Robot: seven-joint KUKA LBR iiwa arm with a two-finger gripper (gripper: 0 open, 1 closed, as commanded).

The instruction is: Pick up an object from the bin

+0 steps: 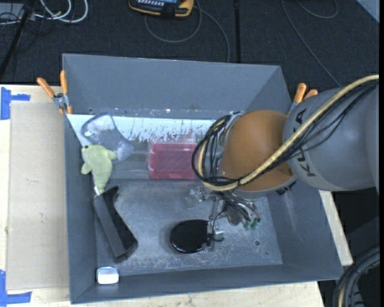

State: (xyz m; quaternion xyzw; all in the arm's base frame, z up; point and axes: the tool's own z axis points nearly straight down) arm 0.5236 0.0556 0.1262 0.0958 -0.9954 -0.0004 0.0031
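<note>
The grey metal bin (pixel 166 88) is carrying a black round disc (pixel 191 236) at six o'clock, a long black block (pixel 114 222) at eight, a small white block (pixel 107 275) at seven, a yellow-green soft toy (pixel 97 162) at nine, a clear plastic piece (pixel 105 133) at ten and a pink box (pixel 173 160) at twelve.

A robotics lab: a teach pendant (pixel 161 0) and loose cables (pixel 63 4) lie on dark carpet (pixel 256 31).

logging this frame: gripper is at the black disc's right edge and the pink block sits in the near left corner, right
Not quite. In the camera view the pink block lies at the back, near the middle; the near left corner holds a small white piece. The gripper is at the right edge of the black disc.
</note>
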